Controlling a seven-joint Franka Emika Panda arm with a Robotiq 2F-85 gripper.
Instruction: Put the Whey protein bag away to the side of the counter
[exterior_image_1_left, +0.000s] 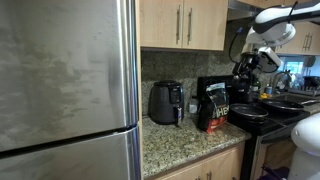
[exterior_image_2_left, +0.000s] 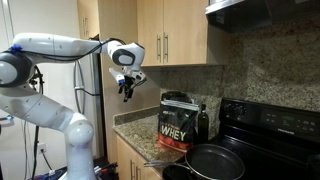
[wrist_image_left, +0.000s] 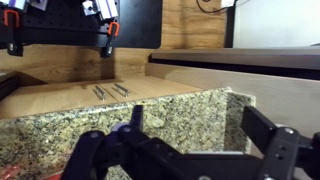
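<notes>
The bench (exterior_image_1_left: 185, 140) is occupied at its rear by the air fryer (exterior_image_1_left: 165, 102). The arm (exterior_image_2_left: 60, 47) is held well above and apart from the air fryer, judged a clearance so nothing is knocked on approach. The Whey protein bag (exterior_image_1_left: 213, 105) is stood upright just beside the air fryer, on the side toward the stove (exterior_image_1_left: 262, 118), untouched. The end effector (exterior_image_2_left: 126, 93) is held spread and empty, higher than the air fryer, presumably so the bag can be straddled

The Whey protein bag (exterior_image_2_left: 173, 131) is black with a red and gold label; the bench (wrist_image_left: 190, 115) is speckled tan-brown granite; the air fryer (exterior_image_1_left: 166, 102) is black; the cabinets (exterior_image_1_left: 185, 22) are pale wood.
</notes>
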